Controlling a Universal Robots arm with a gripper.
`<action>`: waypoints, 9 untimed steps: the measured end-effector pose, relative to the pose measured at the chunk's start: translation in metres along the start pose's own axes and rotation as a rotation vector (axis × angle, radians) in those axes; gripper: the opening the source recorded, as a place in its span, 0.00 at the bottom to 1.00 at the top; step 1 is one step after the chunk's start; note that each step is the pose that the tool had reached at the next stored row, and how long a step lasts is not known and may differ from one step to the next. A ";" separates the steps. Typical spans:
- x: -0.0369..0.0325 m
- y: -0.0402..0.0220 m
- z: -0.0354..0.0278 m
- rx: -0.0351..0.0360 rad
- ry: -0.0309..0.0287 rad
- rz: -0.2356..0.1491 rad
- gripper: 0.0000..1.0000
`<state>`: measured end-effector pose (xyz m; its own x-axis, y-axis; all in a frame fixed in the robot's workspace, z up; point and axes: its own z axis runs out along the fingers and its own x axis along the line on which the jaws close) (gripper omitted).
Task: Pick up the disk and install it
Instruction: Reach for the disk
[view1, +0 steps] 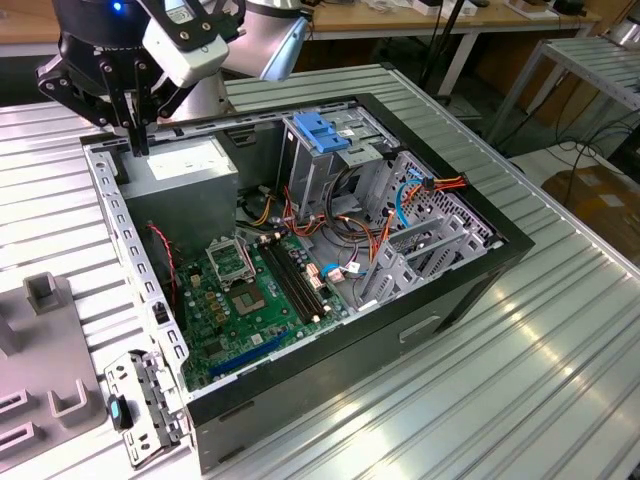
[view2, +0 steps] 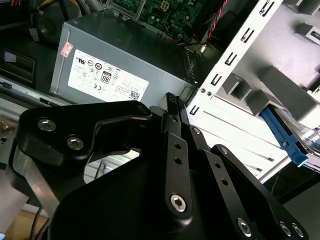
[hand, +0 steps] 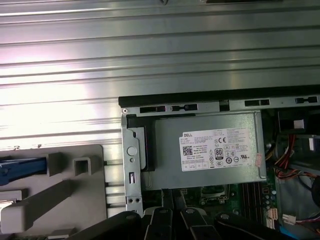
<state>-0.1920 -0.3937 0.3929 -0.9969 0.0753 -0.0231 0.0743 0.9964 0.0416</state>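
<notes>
Caught the gripper hanging over the far corner of the open computer case, at the exterior view's left. Had its black fingers pressed together, nothing pinched between them. Hovered right above the case rim there, next to the grey power supply with the white sticker. Couldn't tell whether the tips touched the rim or not.

Found the disk outside the case in the first wrist view, lying in a grey plastic holder on the ribbed metal table, just beside that same corner. Could only make out a blue plastic side rail and a sliver of silver metal next to it; couldn't see the label or the rest of the body. Sat well apart from the fingers, so not picked up and not installed.

Also spotted inside the case: a green motherboard flat on the bottom, a metal cage with a blue plastic top toward the far side, and a bundle of red, orange and yellow wires off to the right of that cage.
</notes>
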 end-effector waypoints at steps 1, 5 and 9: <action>0.0006 0.0000 0.0000 0.0000 0.0000 0.000 0.15; 0.0027 -0.0002 -0.0001 0.0000 0.0000 0.000 0.15; 0.0053 -0.0004 -0.0001 0.0000 0.0000 0.000 0.15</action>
<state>-0.1973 -0.3937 0.3929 -0.9969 0.0754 -0.0231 0.0743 0.9964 0.0416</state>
